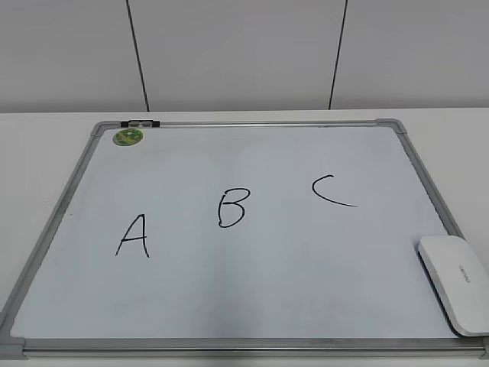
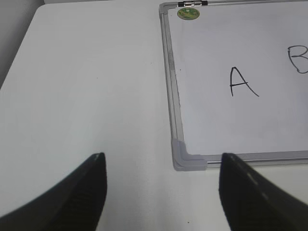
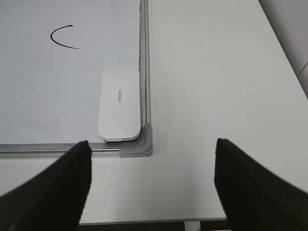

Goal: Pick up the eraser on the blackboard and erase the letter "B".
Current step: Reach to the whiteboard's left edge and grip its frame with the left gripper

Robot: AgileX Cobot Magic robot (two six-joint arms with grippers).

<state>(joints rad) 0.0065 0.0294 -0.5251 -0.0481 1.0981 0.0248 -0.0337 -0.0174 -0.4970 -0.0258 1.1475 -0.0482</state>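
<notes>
The white worktop (image 1: 46, 134) fills most of every view, with pale wall panels behind it along the top of the exterior frame. On it lies the blackboard (image 1: 252, 157), a big white board in a silver-grey frame with grey plastic corners, taking up nearly the whole lower part of the exterior frame. In the left wrist view its near left corner sits at lower centre; in the right wrist view its near right corner sits just below the middle.

The left gripper (image 2: 161, 192) shows along the bottom edge of its view as two dark fingers spread wide, holding nothing, above bare worktop beside the board's corner. The right gripper (image 3: 151, 185) is likewise wide apart and empty at the bottom of its view, its fingers either side of the board's corner.

The eraser (image 1: 457, 281), a flat white rounded block with small grey lettering, lies on the board at the lower right of the exterior frame, tucked against the right frame rail near that corner.

Three black letters cross the board: the letter "A" (image 1: 133, 237) lower left, the letter "B" (image 1: 231, 207) at the centre, the letter "C" (image 1: 331, 191) right of centre. A round green magnet (image 1: 127, 138) sits at the upper left, just below a small clip (image 1: 140, 122) on the top rail.
</notes>
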